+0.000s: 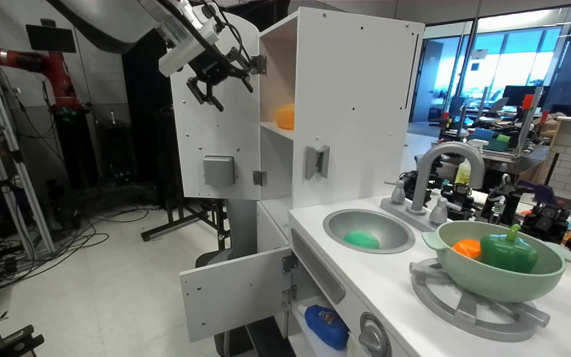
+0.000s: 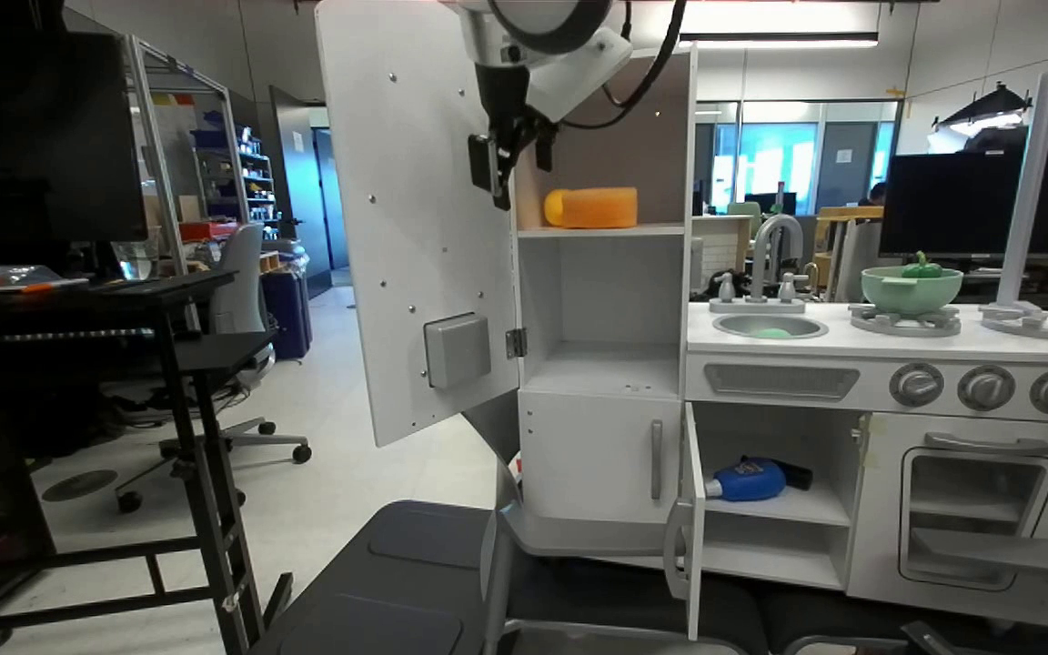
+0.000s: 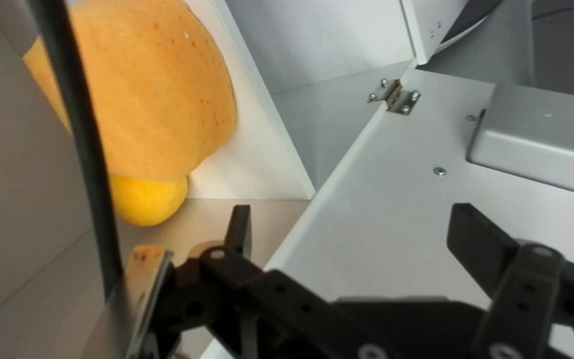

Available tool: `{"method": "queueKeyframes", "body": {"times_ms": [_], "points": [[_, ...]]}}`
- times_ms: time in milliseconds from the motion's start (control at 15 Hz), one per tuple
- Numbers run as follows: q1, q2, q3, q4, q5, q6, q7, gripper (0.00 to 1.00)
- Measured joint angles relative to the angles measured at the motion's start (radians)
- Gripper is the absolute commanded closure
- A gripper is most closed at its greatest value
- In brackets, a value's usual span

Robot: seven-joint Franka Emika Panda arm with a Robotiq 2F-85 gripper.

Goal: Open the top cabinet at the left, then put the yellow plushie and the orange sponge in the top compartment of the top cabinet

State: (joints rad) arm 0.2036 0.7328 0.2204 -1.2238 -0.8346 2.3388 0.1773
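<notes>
The top cabinet's door [image 1: 221, 134] stands wide open; it also shows in an exterior view [image 2: 424, 236] and the wrist view [image 3: 396, 199]. The orange sponge [image 2: 604, 207] lies on the shelf [image 2: 619, 231] of the top compartment. The yellow plushie [image 2: 555, 208] is beside it toward the hinge side. In the wrist view the sponge [image 3: 157, 94] partly covers the yellow plushie [image 3: 150, 199]. In an exterior view only an orange part [image 1: 284, 116] shows past the cabinet wall. My gripper [image 2: 522, 180] is open and empty, before the compartment near the door; its fingers [image 3: 351, 209] are spread apart.
A lower door [image 1: 238, 292] stands open, with a blue bottle [image 1: 327, 327] inside. A sink [image 1: 332, 228] holds a green object [image 1: 362, 239]. A pale green pot [image 1: 498, 277] on the stove holds a green pepper [image 1: 508, 253]. A faucet [image 2: 774, 241] rises behind the sink.
</notes>
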Motion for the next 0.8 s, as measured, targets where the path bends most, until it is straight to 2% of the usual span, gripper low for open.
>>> {"method": "queueKeyframes", "body": {"times_ms": [133,400,600,667,800], "points": [[-0.078,-0.086,0.076,-0.089,0.107,0.000,-0.128,0.00],[-0.215,-0.283,0.166,-0.283,0.432,-0.016,-0.436,0.00],[-0.337,-0.432,0.258,-0.420,0.671,-0.125,-0.646,0.00],[-0.370,-0.483,0.276,-0.460,0.747,-0.178,-0.707,0.00],[-0.369,-0.593,0.234,-0.525,0.891,-0.286,-0.810,0.00]]}}
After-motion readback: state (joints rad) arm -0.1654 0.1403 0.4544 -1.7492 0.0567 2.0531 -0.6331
